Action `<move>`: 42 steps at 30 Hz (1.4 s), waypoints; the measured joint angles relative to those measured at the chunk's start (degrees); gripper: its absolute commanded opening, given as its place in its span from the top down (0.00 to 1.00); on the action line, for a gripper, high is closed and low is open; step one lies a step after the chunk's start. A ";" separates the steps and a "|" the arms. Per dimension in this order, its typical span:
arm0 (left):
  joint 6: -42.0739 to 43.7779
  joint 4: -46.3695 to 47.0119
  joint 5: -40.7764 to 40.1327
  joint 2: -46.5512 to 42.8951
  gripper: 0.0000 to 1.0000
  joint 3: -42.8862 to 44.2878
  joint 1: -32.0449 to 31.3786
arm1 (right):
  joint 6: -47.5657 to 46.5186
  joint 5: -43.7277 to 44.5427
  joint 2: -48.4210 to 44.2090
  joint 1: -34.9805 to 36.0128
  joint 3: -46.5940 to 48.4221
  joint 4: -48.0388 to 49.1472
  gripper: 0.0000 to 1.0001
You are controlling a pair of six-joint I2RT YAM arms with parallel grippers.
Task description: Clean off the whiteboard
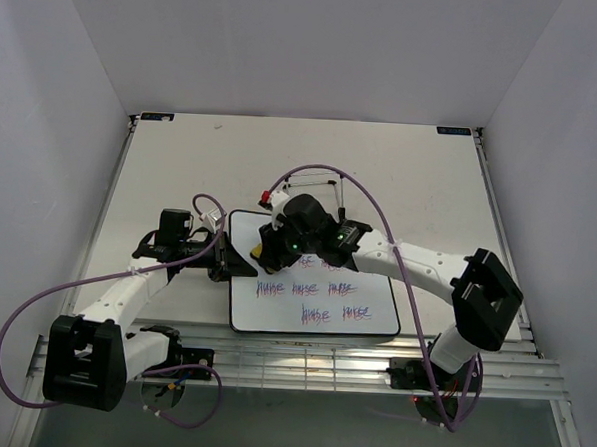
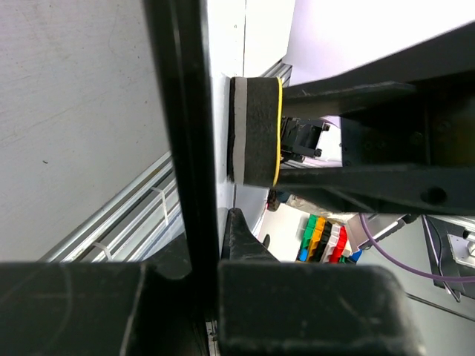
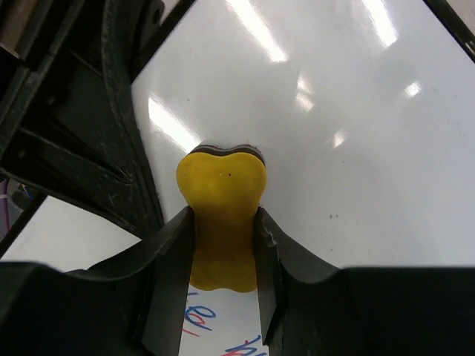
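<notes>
- At mid-table [image 1: 431, 170], just ahead of my two bases, the whiteboard [image 1: 264, 314] is propped up at a slant.
- Its long axis runs left-right, roughly parallel to the table's near edge. The short sides face my left and right arms.
- My left gripper [image 1: 226, 260] sits at the board's left short edge, with the jaws pressed together on the black frame [image 2: 178, 148].
- In the left wrist view that frame runs straight up between my fingers [image 2: 312, 304], so I see the board edge-on.
- My right gripper [image 1: 267, 250] reaches across from the right, over the board's upper-left part. It is pinching the yellow eraser [image 3: 221, 178] at its narrow waist.
- In the right wrist view one finger sits on each side of the eraser, with its lobed end sticking out past the tips.
- The eraser is on the board surface. In the left wrist view its edge [image 2: 256, 133] sits flat against the white face, just beside the frame.
- Red-blue scribbles [image 1: 315, 289] run in rows along the long axis, across the middle and lower-right of the board.
- Ahead of the eraser the surface is bare and glossy with light glare. A bit of scribble [image 3: 194, 315] shows behind it, near my fingers.
</notes>
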 measured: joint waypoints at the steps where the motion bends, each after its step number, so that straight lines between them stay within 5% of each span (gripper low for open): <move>1: 0.00 0.00 -0.09 0.00 1.00 -0.04 0.00 | 0.33 -0.31 -0.87 -0.59 -1.77 1.42 0.89; 12: 0.02 0.35 -0.15 0.00 1.00 -0.52 0.02 | 4.28 -0.20 -6.84 -10.10 -14.47 5.55 0.89; 31: 0.09 -0.48 -0.11 -0.83 1.00 -0.61 0.28 | 4.48 -1.36 -5.79 -4.26 -11.10 5.84 0.89; 42: 0.02 -0.28 -0.07 -0.90 1.00 -0.63 0.22 | 5.75 -3.15 -16.00 -21.07 -30.47 12.50 0.90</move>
